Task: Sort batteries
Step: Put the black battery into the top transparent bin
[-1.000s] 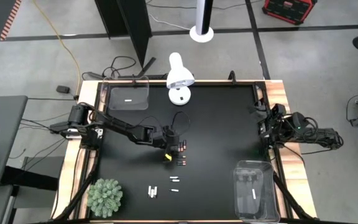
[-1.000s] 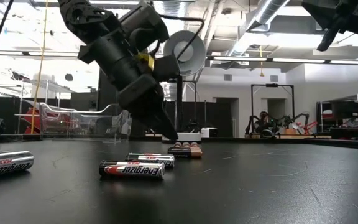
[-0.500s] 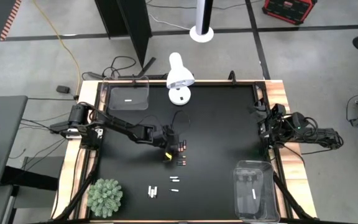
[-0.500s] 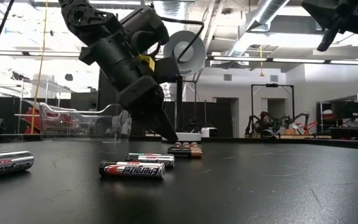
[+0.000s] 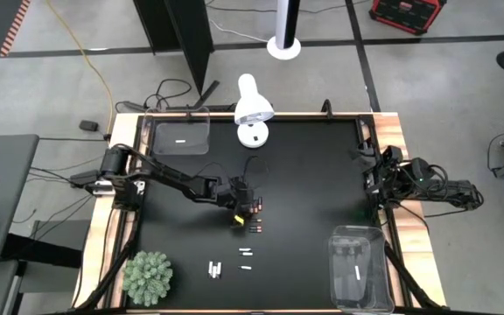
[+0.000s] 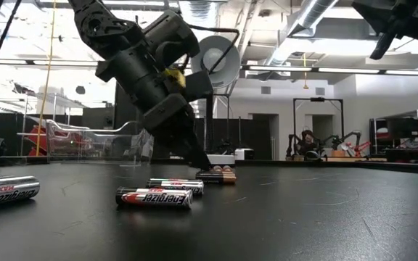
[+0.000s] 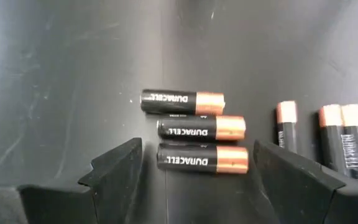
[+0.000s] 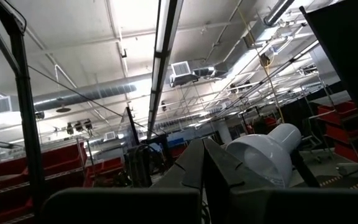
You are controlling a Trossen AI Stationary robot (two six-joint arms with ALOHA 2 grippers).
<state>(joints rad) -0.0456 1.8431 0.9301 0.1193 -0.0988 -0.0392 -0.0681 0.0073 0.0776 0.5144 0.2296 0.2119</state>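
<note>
Left pincer (spread) astride batteries, mid-mat

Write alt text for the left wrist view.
The open left claw hovers over a black table, its fingers either side of the nearest of three black-and-copper batteries lying side by side. Three more batteries lie nearby, turned the other way.
</note>
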